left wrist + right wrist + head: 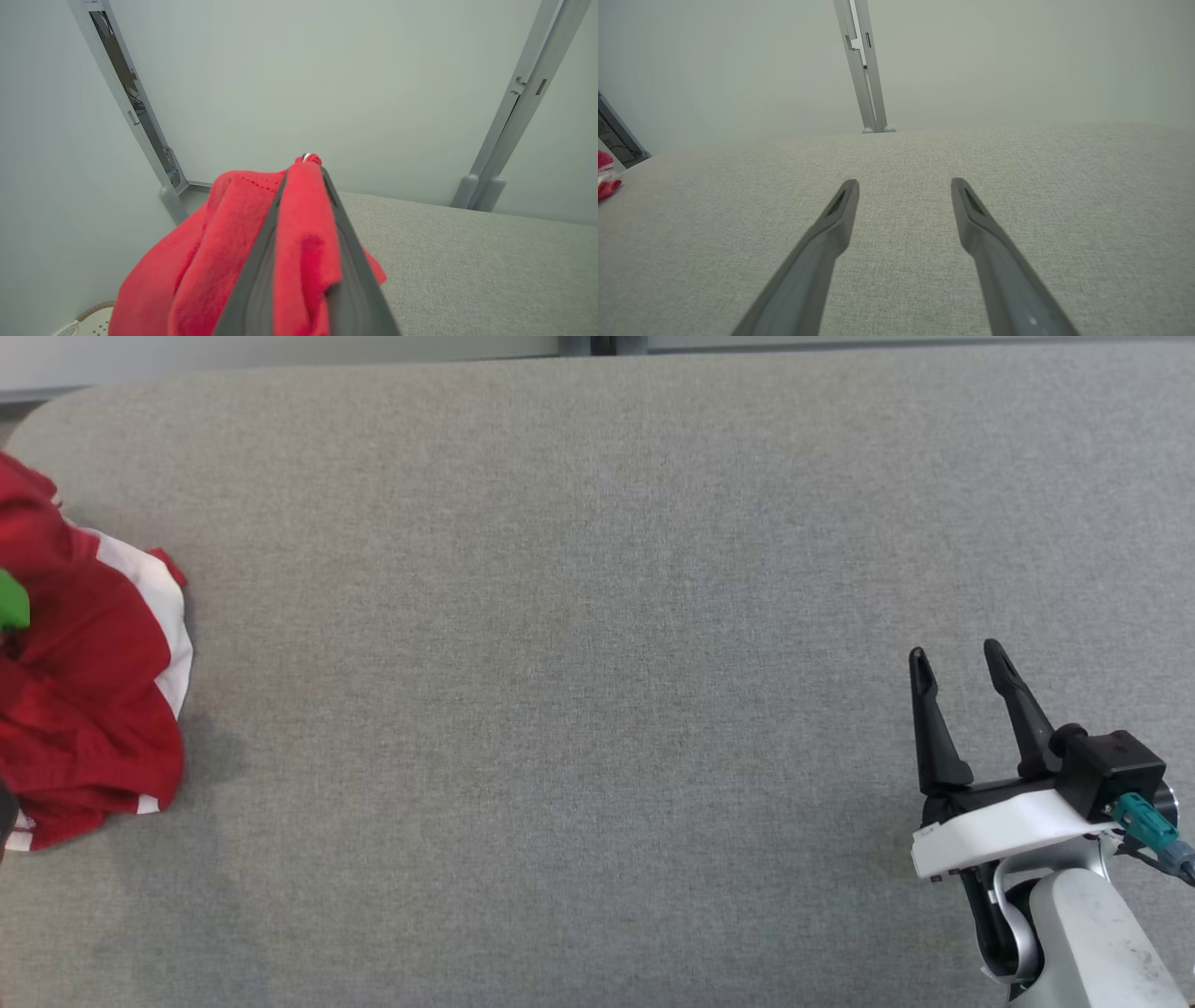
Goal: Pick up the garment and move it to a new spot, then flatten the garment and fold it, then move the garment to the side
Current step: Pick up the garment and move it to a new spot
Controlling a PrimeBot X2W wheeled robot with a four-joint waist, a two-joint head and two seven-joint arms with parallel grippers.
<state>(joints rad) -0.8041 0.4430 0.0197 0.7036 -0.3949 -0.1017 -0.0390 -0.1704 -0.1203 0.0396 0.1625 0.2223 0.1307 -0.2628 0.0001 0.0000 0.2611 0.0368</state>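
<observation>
Left claw (pixel 305 169): clenched on the garment (pixel 210 261). In the left wrist view you see a fold of red cloth pinched between its two dark fingers, with more cloth bunched to the left of them.
Right claw (pixel 957 655): released, with its fingers spread wide and nothing between them. It sits over bare table at the lower right of the head view, well apart from the garment.
Garment position: you have it crumpled in a red bunch with white trim over the far left edge of the table (pixel 597 663). The head view's frame cuts part of it off.
Lift: your left claw is holding the garment up above the surface.
Done so far: the first grasp and lift, as far as you can judge, and nothing beyond them.
Left to do: nearly everything. You have yet to carry the garment to a new spot, spread it flat, fold it and set it aside.
Room to work: the grey middle of the table lies open between your two arms, a likely place to lay it out.
</observation>
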